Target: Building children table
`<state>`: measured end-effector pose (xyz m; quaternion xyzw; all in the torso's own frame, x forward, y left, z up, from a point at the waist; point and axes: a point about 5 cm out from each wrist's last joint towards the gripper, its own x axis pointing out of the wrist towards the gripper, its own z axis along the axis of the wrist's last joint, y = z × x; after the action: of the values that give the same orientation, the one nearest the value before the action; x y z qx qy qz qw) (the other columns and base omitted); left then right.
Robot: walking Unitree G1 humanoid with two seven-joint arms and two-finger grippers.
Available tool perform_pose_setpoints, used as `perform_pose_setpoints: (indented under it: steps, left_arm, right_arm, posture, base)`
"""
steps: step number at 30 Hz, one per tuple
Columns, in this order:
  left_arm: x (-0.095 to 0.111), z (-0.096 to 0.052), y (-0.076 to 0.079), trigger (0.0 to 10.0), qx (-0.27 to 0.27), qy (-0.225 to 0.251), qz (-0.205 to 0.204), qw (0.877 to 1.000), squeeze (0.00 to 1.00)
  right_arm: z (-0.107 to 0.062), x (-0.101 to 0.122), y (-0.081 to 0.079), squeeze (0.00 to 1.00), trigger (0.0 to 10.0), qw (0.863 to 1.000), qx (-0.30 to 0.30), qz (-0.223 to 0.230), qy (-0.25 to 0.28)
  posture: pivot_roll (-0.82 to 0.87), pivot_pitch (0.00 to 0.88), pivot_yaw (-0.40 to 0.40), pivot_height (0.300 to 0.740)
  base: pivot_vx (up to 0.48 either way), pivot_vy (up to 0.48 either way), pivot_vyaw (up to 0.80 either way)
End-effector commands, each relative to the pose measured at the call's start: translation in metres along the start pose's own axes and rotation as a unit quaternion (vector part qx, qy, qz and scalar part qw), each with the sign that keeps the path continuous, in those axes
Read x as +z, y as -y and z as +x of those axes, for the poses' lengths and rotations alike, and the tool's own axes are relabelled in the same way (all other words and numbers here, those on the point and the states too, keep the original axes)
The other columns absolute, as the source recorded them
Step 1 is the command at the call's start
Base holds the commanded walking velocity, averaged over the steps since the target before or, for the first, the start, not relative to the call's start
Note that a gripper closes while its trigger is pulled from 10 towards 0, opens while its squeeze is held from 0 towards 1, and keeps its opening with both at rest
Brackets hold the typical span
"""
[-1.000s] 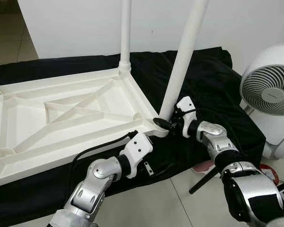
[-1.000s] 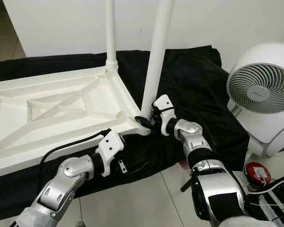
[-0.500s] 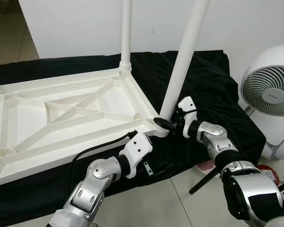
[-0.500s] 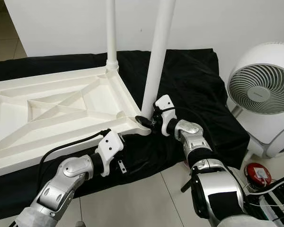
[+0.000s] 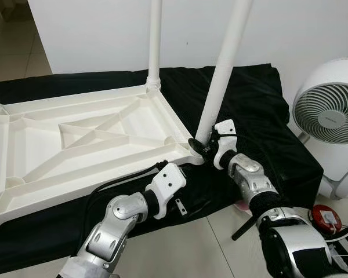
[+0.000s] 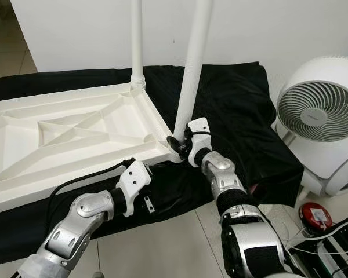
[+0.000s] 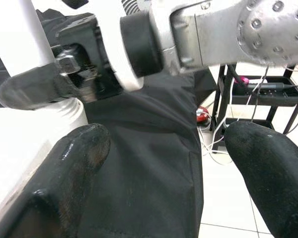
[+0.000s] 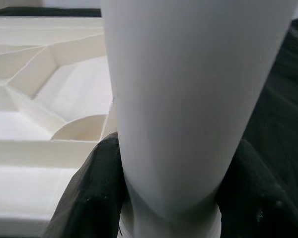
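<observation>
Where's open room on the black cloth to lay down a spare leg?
The widest bare black cloth lies between the near table leg and the fan. It is crowded at the tabletop corner, where the right end effector grips that leg and the left end effector sits.

You have no readable text, label, brand, number or sign in these views. The fan [image 5: 329, 121] at three o'clock carries a small mark on its hub, too small for you to read. The red object [image 5: 326, 214] on the floor at about four o'clock shows a pale patch on top; you cannot tell whether it bears lettering.
</observation>
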<state>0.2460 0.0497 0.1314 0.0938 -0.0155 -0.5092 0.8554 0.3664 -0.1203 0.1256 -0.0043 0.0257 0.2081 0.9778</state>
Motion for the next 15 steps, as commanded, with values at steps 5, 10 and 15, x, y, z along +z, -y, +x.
perform_pose_setpoints:
  steps: [5, 10, 15]
  left_arm:
    - [0.001, -0.002, 0.001, 10.0, 0.019, -0.003, 0.000, 1.000, 0.00]
    - [0.001, -0.001, 0.002, 10.0, 0.020, -0.002, -0.001, 1.000, 0.00]
    - [0.000, -0.001, 0.003, 10.0, 0.022, -0.002, -0.003, 1.000, 0.00]
  right_arm:
    - [-0.006, -0.013, -0.005, 0.00, 10.0, 0.993, -0.109, 0.032, -0.019]
    - [-0.005, -0.011, -0.025, 0.00, 10.0, 0.986, -0.161, 0.041, 0.002]
    - [-0.005, -0.003, -0.034, 0.00, 10.0, 0.985, -0.162, 0.048, 0.029]
  posture:
    - [0.01, 0.000, -0.082, 0.740]
    - [0.01, 0.000, -0.087, 0.740]
    - [0.01, 0.000, -0.087, 0.740]
  base:
    - [0.000, 0.000, 0.00]
    - [0.000, 0.000, 0.00]
    - [0.000, 0.000, 0.00]
